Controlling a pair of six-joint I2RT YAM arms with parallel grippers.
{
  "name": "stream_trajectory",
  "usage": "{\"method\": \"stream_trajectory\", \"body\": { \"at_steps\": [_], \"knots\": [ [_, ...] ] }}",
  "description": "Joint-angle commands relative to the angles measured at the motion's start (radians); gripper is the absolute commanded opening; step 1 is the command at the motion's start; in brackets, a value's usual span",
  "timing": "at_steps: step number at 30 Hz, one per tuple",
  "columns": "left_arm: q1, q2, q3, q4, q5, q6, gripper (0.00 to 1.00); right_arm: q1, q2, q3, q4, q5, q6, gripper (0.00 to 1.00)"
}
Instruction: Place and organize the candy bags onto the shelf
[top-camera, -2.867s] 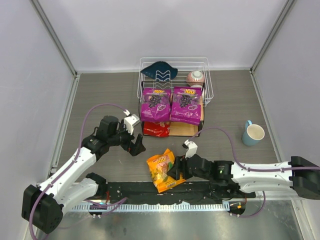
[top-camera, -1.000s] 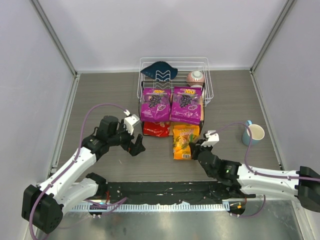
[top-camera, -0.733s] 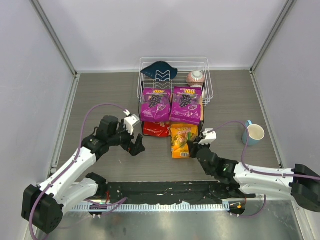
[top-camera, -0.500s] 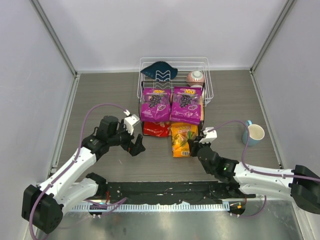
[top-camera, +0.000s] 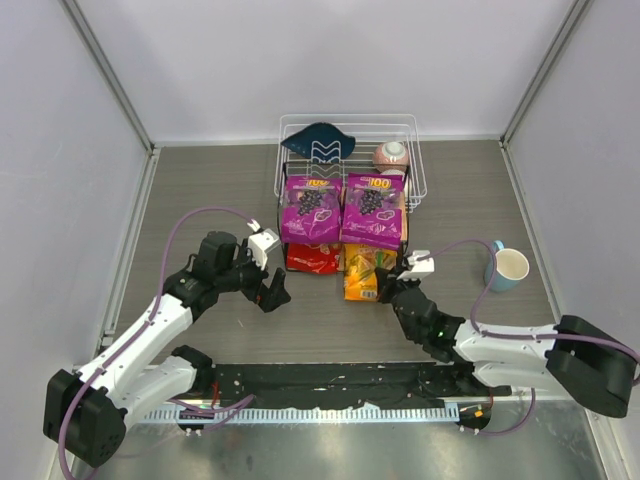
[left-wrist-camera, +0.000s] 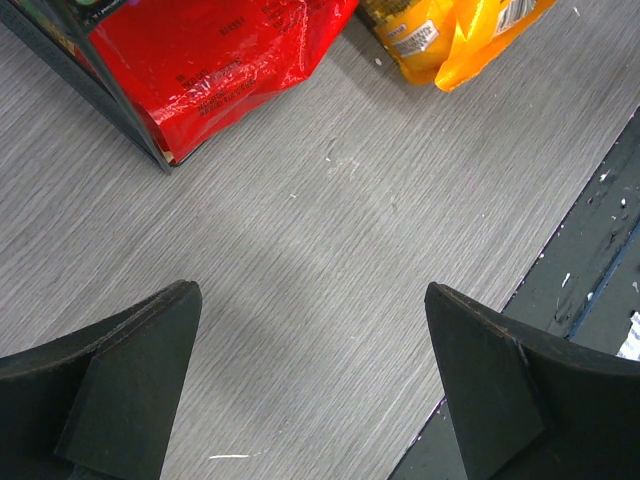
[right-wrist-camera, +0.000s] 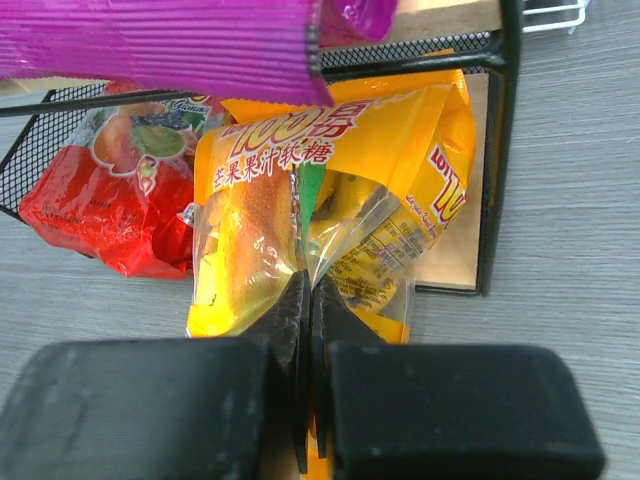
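Candy bags, four in all, sitting at the shelf (right-wrist-camera: 497, 150). Left purple bag (top-camera: 310, 208) and right purple bag (top-camera: 372, 210) lying side by side on the top board, covering most of it. Red bag (top-camera: 312, 259) resting on the left of the lower tier, its front end about flush with the black frame. Orange-yellow bag (right-wrist-camera: 330, 200) lying partway into the right of the lower tier, just beside the red bag, its top edge tucking under the right purple bag, its lower end sticking out over the table. Right gripper (right-wrist-camera: 308, 290) clamping tight on the lower end of the orange-yellow bag, plastic bunching between the fingers. Left gripper (left-wrist-camera: 308, 300) hovering over bare table just left of the shelf front, jaws standing wide apart, holding nothing, with the corners of the red and orange-yellow bags showing at the top of its wrist view. White wire basket (top-camera: 415, 150) standing just behind the shelf, holding a dark blue cloth (top-camera: 318, 138) and a pink bowl (top-camera: 391, 154). Blue mug (top-camera: 505, 267) standing upright to the right, apart from the shelf.
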Motion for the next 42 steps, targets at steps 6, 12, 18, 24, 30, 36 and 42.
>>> {"method": "stream_trajectory", "body": {
  "at_steps": [6, 12, 18, 24, 30, 36, 42],
  "knots": [
    [0.004, -0.010, 0.009, 0.010, 0.010, 0.014, 1.00, -0.026, 0.152, 0.038, 0.373, 0.023, -0.088, 0.01],
    [0.002, -0.011, 0.009, 0.010, 0.009, 0.014, 1.00, -0.045, 0.180, 0.055, 0.378, 0.010, -0.100, 0.19],
    [0.004, -0.010, 0.009, 0.010, 0.012, 0.014, 1.00, -0.045, 0.076, 0.052, 0.242, -0.040, -0.077, 0.51],
    [0.002, -0.019, 0.007, 0.010, 0.012, 0.015, 1.00, -0.045, -0.096, 0.015, 0.065, -0.077, 0.003, 0.56],
    [0.004, -0.021, 0.006, 0.010, 0.012, 0.015, 1.00, -0.043, -0.247, 0.001, -0.166, -0.083, 0.079, 0.59],
    [0.004, -0.024, 0.007, 0.009, 0.013, 0.015, 1.00, -0.043, -0.331, -0.006, -0.351, -0.086, 0.182, 0.64],
    [0.002, -0.025, 0.006, 0.009, 0.015, 0.015, 1.00, -0.045, -0.379, -0.055, -0.403, -0.105, 0.265, 0.67]
  ]
}}
